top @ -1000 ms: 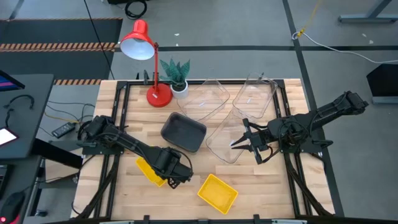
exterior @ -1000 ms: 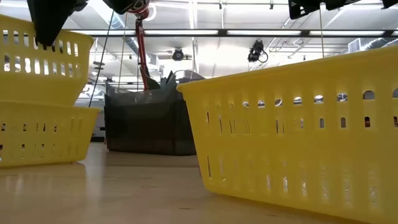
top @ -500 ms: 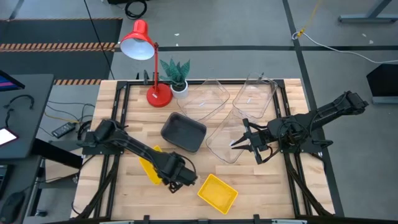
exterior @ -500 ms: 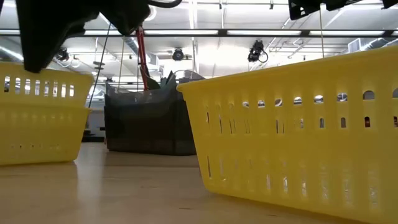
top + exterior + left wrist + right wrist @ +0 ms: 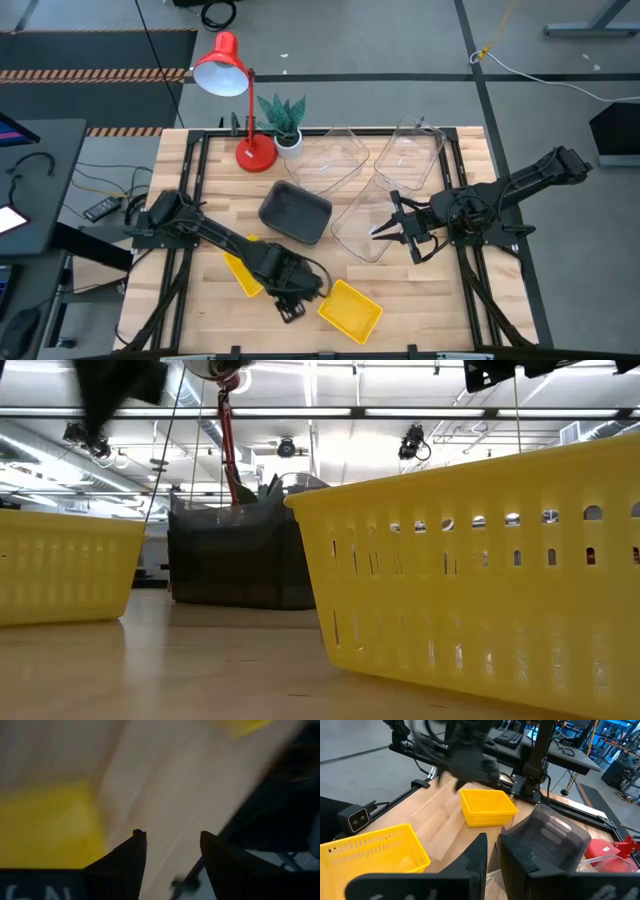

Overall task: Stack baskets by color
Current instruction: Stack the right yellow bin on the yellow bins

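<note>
**Around the Edges of the Table**

Up at the far side of the wooden table (image 5: 210, 300), a red desk lamp (image 5: 228, 75) leans its shade out past the edge, base planted on the wood. Just beside that base sits a small potted plant (image 5: 284, 120) in a white pot. Off to the left, a dark side desk (image 5: 40, 180), and cables (image 5: 520, 70) trail across the grey floor.

A light wooden slatted table (image 5: 200, 310) carries yellow baskets (image 5: 351, 309) near the front edge, a dark grey basket (image 5: 295, 212) mid-table and clear baskets (image 5: 330, 160) toward the back, beside a red lamp (image 5: 255, 153) and small potted plant (image 5: 285, 125).
</note>
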Controlling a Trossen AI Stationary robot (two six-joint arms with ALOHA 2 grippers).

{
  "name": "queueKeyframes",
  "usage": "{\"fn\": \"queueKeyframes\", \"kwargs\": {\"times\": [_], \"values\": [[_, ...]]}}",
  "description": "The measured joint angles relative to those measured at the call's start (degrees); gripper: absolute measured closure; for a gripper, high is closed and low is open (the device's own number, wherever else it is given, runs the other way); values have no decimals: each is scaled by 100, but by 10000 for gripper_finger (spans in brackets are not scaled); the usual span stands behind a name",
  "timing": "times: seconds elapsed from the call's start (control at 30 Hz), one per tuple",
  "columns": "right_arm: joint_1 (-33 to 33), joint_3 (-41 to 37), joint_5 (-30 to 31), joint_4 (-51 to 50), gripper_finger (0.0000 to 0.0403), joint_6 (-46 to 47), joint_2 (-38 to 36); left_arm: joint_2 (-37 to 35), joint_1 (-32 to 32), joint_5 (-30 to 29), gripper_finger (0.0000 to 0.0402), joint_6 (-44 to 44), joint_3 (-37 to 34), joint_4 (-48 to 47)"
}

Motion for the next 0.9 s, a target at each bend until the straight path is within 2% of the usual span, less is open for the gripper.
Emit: {"fn": "queueKeyframes", "kwargs": {"times": [0.17, 0.3, 0.37, 0.53, 0.67, 0.9], "values": [[0, 0, 1, -89, 351, 1, 0, 28, -224, -817, 230, 1805, 4, 1730], [0, 0, 1, -87, 351, 0, 0, 96, -409, -1736, 242, 2747, 5, 2490], [0, 0, 1, -86, 351, 0, 0, 179, -443, -1931, 248, 3142, 7, 2719], [1, 2, 1, -59, 351, 0, 0, 597, -466, -2015, 259, 3962, 4, 3292], [0, 2, 1, -65, 351, 9, 0, 921, -469, -1801, 259, 4258, -4, 3321], [2, 2, 1, -71, 351, 26, 0, 1029, -532, -1792, 244, 4784, -4, 3593]]}}
